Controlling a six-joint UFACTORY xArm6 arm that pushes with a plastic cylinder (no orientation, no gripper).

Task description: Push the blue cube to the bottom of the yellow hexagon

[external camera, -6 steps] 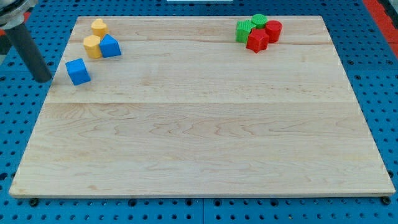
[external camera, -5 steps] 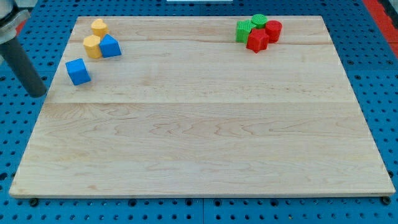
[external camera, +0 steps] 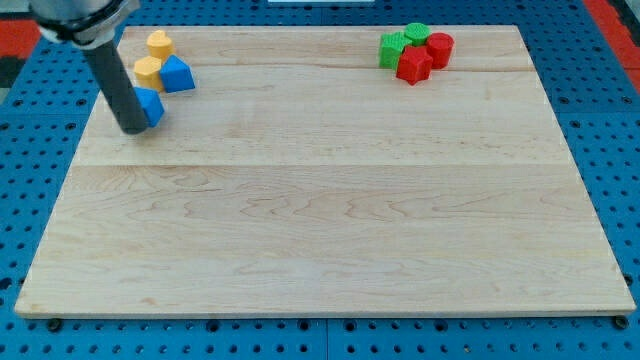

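Observation:
The blue cube [external camera: 151, 105] lies near the board's upper left, just below a yellow hexagon-like block [external camera: 148, 72]. My tip [external camera: 132, 129] rests on the board against the cube's left lower side, and the rod hides the cube's left part. A second yellow block [external camera: 159, 43] sits above the first. Another blue block [external camera: 178, 74], with a peaked top, touches the lower yellow block's right side.
A cluster of two green blocks [external camera: 392, 48] [external camera: 417, 33] and two red blocks [external camera: 413, 66] [external camera: 439, 49] sits at the view's top right. The wooden board [external camera: 320, 220] lies on a blue pegboard surface [external camera: 30, 200].
My tip moved right from beyond the board's left edge onto the board, up to the blue cube. The cube shifted right and slightly up, closer under the yellow block.

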